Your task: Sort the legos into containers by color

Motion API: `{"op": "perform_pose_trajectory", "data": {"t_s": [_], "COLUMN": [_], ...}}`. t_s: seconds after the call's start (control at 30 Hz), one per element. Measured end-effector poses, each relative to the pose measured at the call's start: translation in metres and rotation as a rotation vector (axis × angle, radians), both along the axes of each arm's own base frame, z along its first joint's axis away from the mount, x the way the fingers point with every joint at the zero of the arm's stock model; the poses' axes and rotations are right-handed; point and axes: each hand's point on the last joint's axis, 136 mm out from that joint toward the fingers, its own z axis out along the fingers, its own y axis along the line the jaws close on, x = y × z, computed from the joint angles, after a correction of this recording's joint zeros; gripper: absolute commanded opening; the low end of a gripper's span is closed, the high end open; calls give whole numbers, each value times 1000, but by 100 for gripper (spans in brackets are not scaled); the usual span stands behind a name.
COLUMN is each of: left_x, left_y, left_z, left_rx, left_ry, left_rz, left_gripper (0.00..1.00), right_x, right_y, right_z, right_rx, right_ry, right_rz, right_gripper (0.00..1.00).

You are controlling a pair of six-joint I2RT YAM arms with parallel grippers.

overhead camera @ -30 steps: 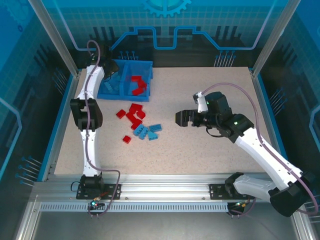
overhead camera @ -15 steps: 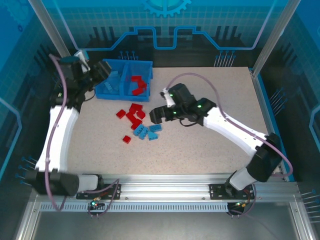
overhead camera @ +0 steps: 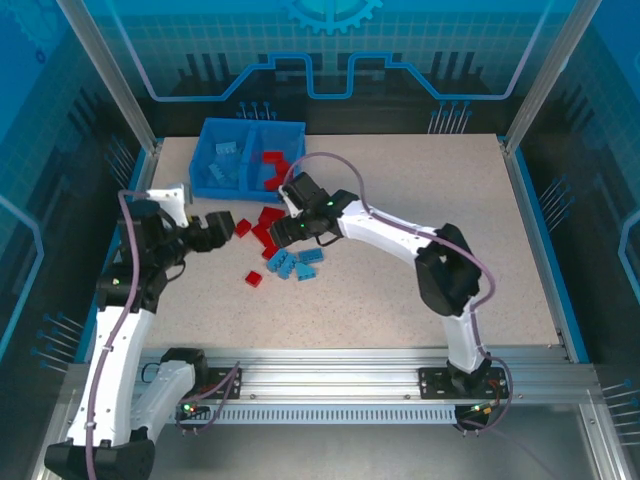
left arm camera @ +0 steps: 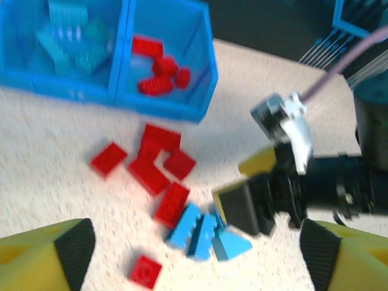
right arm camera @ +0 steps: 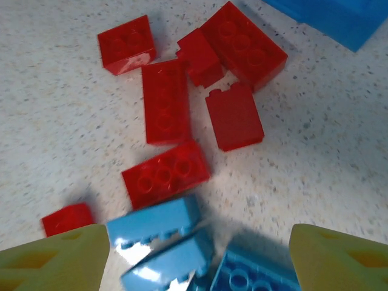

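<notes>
The blue bin (overhead camera: 238, 190) stands at the back left; its left compartment holds light blue legos (overhead camera: 228, 160), its right one red legos (overhead camera: 274, 166). Loose red legos (overhead camera: 264, 224) and light blue legos (overhead camera: 296, 263) lie on the table in front of it. My right gripper (overhead camera: 283, 230) hovers open low over this pile, with blue legos (right arm camera: 159, 225) between its fingertips (right arm camera: 57, 259) and red legos (right arm camera: 165, 100) beyond. My left gripper (overhead camera: 217, 226) is open just left of the pile, holding nothing; its wrist view shows the right gripper (left arm camera: 251, 197) beside the blue legos (left arm camera: 203, 233).
One small red brick (overhead camera: 254, 278) lies apart at the near left of the pile. The bin's corner (right arm camera: 330, 18) is close behind the red bricks. The table's right half is bare speckled surface (overhead camera: 450, 180).
The left arm has swung back from the bin and up to the pile's left side. The right arm has reached left across the table and lowered over the pile.
</notes>
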Motion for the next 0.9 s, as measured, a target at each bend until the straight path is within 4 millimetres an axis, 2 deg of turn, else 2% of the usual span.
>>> {"op": "perform_pose_trajectory", "data": {"t_s": [0.1,0.27,0.43,0.53,0.63,0.8,0.9], "left_x": [-5,-7,-5,-2,-1,0,0], "left_y": [-2,-10,-12,-13,-13,-13,-13], "left_z": [-25,-43,-52,-51,-50,-50,-50], "left_rx": [-10,-40,-67,-69,-68,-67,-66], "left_ry": [66,94,99,90,83,82,82], "left_rz": [-11,-45,-46,-48,-48,-49,-49], "left_gripper": [99,99,99,99,99,99,99], "right_x": [13,34,50,52,52,46,39], "right_y": [9,16,24,26,27,21,15], "right_z": [-20,-54,-77,-79,-79,-73,-49], "right_rx": [-32,-93,-111,-111,-112,-119,-117], "right_ry": [-10,-29,-31,-30,-32,-26,-45], "right_rz": [3,-13,-25,-18,-12,-4,7], "right_gripper": [80,76,50,35,28,27,28]}}
